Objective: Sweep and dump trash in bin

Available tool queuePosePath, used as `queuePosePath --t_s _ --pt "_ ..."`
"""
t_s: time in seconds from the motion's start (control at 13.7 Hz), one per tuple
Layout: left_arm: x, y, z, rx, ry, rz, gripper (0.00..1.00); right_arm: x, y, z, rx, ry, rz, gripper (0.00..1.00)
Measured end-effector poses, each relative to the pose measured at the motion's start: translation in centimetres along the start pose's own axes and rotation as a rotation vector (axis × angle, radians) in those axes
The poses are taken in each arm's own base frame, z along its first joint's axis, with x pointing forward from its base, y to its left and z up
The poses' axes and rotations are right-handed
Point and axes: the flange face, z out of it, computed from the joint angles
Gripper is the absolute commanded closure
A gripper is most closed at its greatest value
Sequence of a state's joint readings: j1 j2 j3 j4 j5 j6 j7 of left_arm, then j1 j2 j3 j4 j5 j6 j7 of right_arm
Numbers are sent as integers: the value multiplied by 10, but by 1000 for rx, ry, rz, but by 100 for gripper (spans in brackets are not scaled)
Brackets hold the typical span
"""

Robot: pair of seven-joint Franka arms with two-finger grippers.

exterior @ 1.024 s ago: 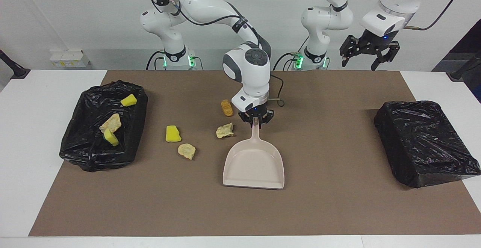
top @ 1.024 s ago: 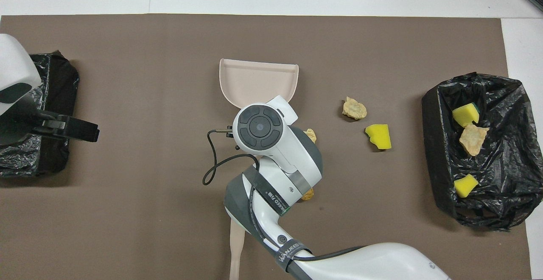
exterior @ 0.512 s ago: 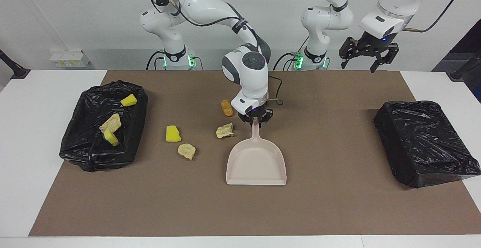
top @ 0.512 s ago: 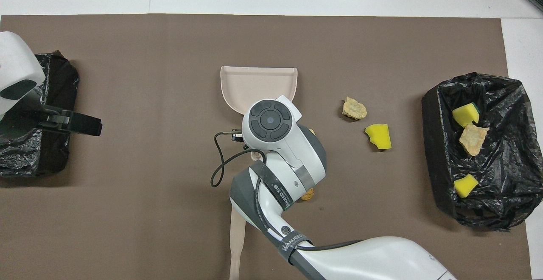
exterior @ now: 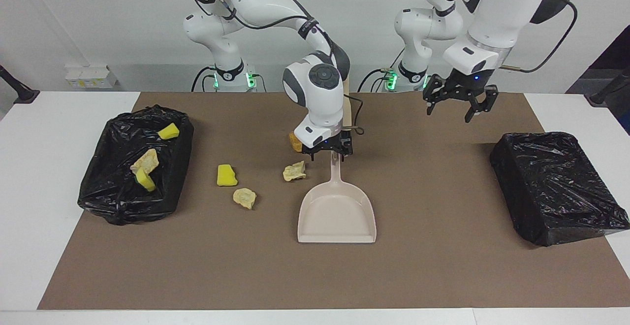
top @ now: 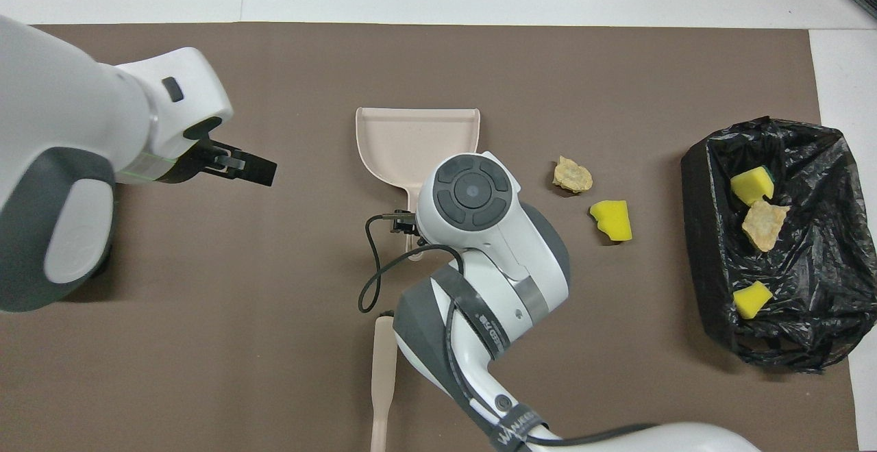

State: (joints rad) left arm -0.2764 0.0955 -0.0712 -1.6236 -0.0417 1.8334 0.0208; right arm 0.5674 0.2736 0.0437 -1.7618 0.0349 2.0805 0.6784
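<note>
On the brown mat (exterior: 433,266) at mid-table lies the dustpan (exterior: 337,214), flat, its handle running toward the robots; the right gripper (exterior: 329,151) sits above the handle, fingers parted and off it. Trash: three scraps lie in the open bin (exterior: 106,187) (two yellow, one beige), while a yellow piece (exterior: 226,175) and two beige chunks (exterior: 244,198) (exterior: 294,171) lie on the mat between bin and dustpan, and an orange chunk (exterior: 295,141) peeks out beside the right gripper. Left gripper (exterior: 456,102) hangs open over bare mat near the covered bin (exterior: 558,187)
</note>
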Motion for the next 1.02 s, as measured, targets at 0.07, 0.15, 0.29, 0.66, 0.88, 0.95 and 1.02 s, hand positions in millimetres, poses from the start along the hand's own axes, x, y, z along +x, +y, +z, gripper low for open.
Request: queuePosePath --t_s 0.07,0.15,0.29,0.66,0.88,0.95,1.02 --pt "8 10 17 -4 0 3 0 -13 10 -8 -4 -1 0 0" --pt "16 22 39 -9 0 11 0 -28 23 -16 -8 -1 1 0" --pt "28 56 86 -19 -3 -7 0 -54 47 -21 -5 12 5 0" --pt "17 133 190 -31 -37 -71 0 -125 97 14 -3 32 -10 0" --pt "2 171 204 -38 -31 -87 0 -151 101 16 -7 31 -40 0" --pt "0 179 207 -42 -22 -91 0 -154 100 15 -5 32 -44 0" --pt "-3 186 212 -45 -19 -91 0 -158 97 15 0 28 -51 0"
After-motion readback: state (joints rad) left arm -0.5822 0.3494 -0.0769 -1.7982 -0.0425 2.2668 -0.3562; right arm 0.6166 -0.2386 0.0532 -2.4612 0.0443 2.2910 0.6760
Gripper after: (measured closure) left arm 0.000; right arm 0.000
